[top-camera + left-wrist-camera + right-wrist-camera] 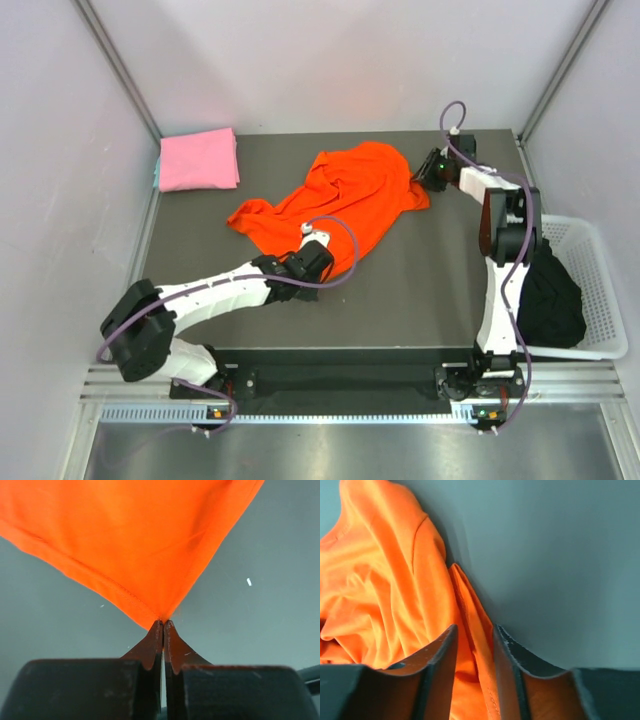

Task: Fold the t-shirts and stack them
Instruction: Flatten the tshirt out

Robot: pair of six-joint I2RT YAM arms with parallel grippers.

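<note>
On the dark desk [420,290], the orange shirt [345,200] lies crumpled and drawn out on a slant, from its far right end near the back edge down to a loose flap at the left middle. My left fingers [163,631] are clenched tight on it. In the left wrist view the two tips meet with no gap, and a pointed corner of hemmed orange cloth comes out from between them and fans wide above the grey desk top. From above, that arm reaches in low from the near left and meets the shirt at its near edge. My right fingers [422,180] sit at the shirt's far right end, close to the back right corner of the desk. In the right wrist view they stand a little apart with a thick fold of orange cloth filling the space between them, and they are still closing on the shirt, and the rest of the cloth lies rumpled to their left. The pink shirt [198,160] lies folded into a neat rectangle at the back left corner of the desk, well apart from the orange one and from both arms. Off the desk's right side stands a white basket [605,300] with a heap of black cloth [555,300] in it, partly hidden by my right arm.
</note>
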